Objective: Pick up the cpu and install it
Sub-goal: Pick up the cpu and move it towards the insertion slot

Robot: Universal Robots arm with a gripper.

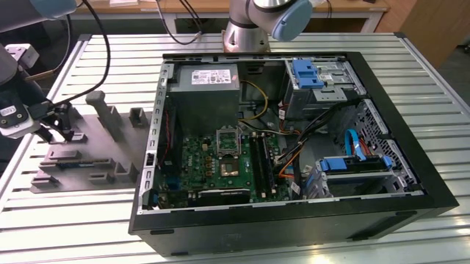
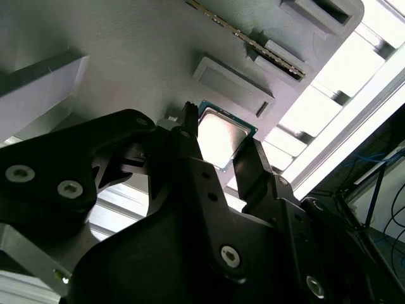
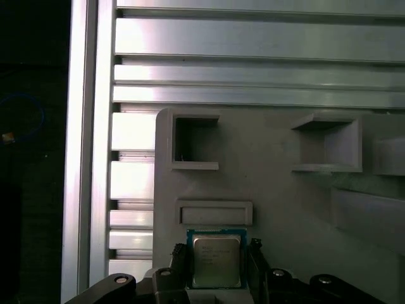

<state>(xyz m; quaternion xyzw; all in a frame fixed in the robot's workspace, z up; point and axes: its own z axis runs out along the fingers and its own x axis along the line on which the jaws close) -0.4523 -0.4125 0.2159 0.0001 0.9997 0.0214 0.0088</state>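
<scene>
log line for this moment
phase: pick | gripper: at grey tray | fingers: shut on cpu | computer case: cpu not in yet

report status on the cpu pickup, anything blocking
Gripper low over the flat grey plastic fixture tray, right at the part. Small square silver-topped cpu on that tray, not yet in the open black computer case. Nothing seen in the way.

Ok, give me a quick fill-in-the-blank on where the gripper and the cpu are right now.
1. The cpu lies on a tray coloured ____.
2. Going by the exterior view's sides, that tray stands to the ____ of the computer case.
3. The gripper is nearest the ____.
Missing words: grey; left; cpu.
</scene>
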